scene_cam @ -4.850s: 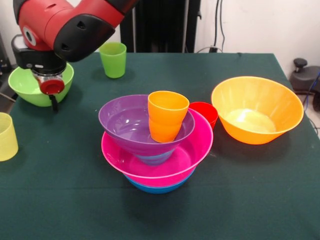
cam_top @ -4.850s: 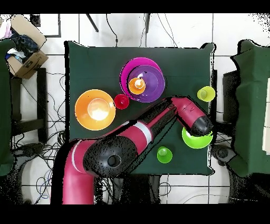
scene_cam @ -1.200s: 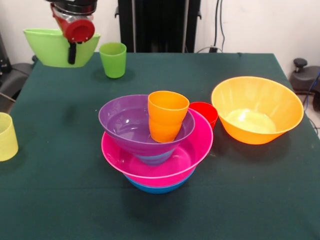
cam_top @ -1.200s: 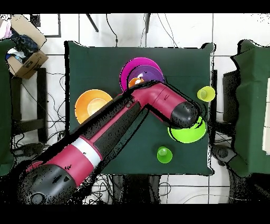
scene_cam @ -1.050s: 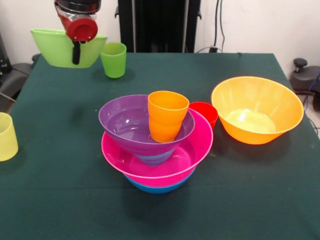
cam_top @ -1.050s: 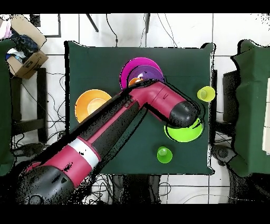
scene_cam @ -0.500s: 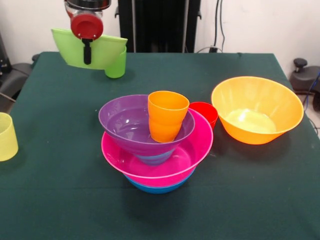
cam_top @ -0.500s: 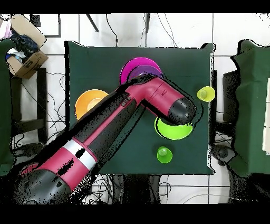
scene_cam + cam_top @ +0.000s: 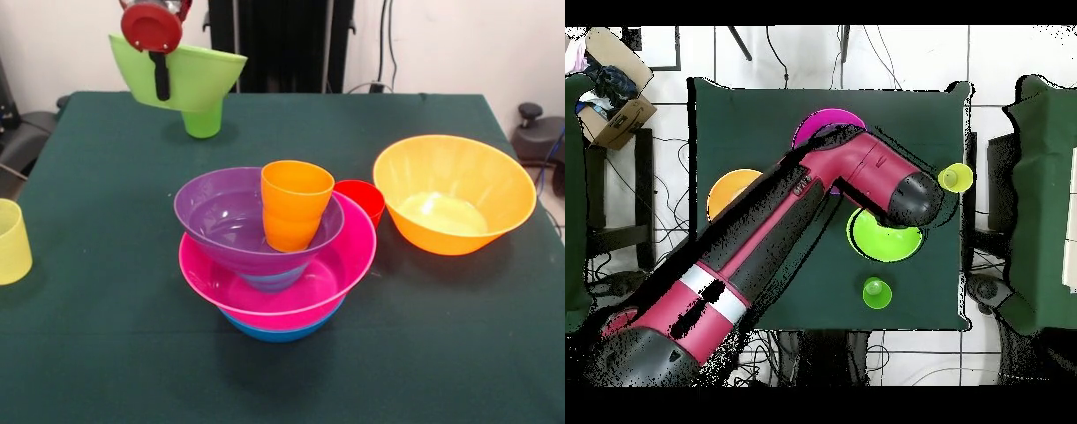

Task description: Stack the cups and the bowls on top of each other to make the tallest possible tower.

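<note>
Lime green bowl [image 9: 181, 78] held aloft, tilted. Tower [image 9: 275, 256]: blue, pink, purple bowls, orange cup [image 9: 295, 204] inside.

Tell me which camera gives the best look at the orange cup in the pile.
The front view. There the orange cup stands in plain sight inside the purple bowl, rim and side both visible. In the overhead view the robot arm crosses over the pile and hides the cup; only part of the pink bowl shows past it.
</note>
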Controlling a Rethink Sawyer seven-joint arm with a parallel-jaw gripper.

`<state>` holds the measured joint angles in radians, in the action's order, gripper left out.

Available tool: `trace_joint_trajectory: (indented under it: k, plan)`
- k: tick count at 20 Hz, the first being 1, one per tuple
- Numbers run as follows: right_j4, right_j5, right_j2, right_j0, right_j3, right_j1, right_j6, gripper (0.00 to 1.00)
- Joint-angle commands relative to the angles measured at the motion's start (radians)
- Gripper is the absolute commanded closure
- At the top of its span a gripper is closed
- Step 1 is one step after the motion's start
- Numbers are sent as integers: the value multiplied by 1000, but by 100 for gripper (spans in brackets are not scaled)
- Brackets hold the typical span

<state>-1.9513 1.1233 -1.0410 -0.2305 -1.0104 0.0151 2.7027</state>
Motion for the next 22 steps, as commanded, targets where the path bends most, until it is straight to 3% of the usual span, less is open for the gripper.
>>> trace_joint_trajectory:
  k: [1,8,16,22]
  plan:
    - [76,78,89,29,91,-16,319,100]
    - [112,58,77,39,150,21,449,100]
    - [128,133,55,24,244,48,626,100]
    - [132,187,48,23,263,51,718,100]
